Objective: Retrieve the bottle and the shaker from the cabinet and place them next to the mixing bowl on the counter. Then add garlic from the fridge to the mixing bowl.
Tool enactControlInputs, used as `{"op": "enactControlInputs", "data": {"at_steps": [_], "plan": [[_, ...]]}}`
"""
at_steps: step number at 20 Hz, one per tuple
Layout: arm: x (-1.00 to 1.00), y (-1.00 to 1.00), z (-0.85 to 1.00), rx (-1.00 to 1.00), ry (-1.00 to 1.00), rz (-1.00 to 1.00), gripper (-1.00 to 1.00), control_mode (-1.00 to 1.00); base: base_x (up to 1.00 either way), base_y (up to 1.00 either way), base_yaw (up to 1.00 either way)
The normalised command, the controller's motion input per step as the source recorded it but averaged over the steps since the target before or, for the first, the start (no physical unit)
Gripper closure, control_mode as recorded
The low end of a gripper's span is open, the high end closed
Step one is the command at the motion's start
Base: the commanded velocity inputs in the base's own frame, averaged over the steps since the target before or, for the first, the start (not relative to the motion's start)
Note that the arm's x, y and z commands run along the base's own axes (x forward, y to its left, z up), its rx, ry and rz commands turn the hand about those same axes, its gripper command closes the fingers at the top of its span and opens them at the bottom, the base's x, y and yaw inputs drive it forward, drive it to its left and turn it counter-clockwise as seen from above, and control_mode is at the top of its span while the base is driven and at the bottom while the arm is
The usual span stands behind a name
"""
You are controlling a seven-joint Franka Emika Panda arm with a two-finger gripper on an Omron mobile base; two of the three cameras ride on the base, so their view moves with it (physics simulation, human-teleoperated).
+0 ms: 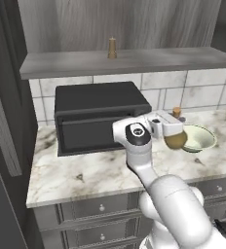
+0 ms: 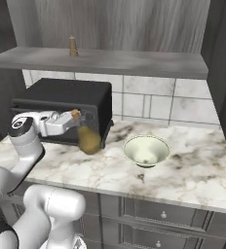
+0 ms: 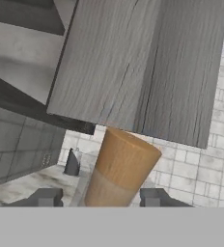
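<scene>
Carrying the bottle (image 2: 88,138) clamped in the pincer (image 2: 75,121), the arm holds it above the worktop (image 2: 193,160), left of the mixing bowl (image 2: 146,150) and not yet set down. The shaker (image 1: 112,48) waits on the cabinet shelf (image 1: 134,61); garlic remains. The black oven (image 1: 98,114) crowds close behind.

Brown-capped bottle (image 3: 119,169) clamped between end effector (image 3: 98,197) fingertips, grey wooden cabinet (image 3: 138,62) beyond, tiled wall (image 3: 196,169)

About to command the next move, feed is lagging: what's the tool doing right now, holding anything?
Tool: closed on the bottle, carried above the counter left of the mixing bowl.
</scene>
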Motion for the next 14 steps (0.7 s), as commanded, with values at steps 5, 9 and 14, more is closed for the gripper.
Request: {"op": "enactControlInputs", "data": {"at_steps": [5, 9, 14], "plan": [[0.18, -0.08, -0.3, 0.07, -0.01, -0.01, 1.0, -1.0, 0.0, 0.0, 0.0], [0.24, -0.29, -0.26, 0.08, -0.05, 0.0, 1.0, -1.0, 0.0, 0.0, 0.0], [0.41, -0.05, -0.59, 0.04, 0.03, 0.0, 1.0, -1.0, 0.0, 0.0, 0.0]]}}
